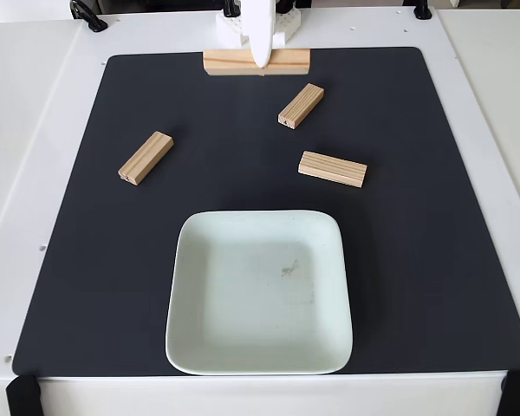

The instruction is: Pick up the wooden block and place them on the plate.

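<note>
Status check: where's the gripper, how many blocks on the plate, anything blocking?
Gripper at the mat's far edge, over the farthest wooden block; jaw state unreadable. Plate empty; three blocks loose on the mat. Nothing in the way.

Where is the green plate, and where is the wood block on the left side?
plate (210, 347): fixed view, on the bare floor of the dish near its lower left corner.
left wooden block (146, 158): fixed view, on the middle of its top face.
</note>
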`<act>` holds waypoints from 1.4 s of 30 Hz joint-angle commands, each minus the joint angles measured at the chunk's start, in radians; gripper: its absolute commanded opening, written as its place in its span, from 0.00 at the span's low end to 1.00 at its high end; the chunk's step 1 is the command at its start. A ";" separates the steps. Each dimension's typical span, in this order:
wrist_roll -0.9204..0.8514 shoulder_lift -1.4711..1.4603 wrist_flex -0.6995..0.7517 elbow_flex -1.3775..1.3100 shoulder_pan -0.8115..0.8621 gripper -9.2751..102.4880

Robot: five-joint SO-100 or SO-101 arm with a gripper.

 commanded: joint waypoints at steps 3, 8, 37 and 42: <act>-0.017 -0.279 -0.064 -0.308 -0.006 0.08; -0.020 -0.568 -0.064 -0.583 -0.006 0.08; -0.110 -1.348 -0.061 -1.388 -0.002 0.08; -0.104 -1.348 -0.051 -1.388 -0.003 0.08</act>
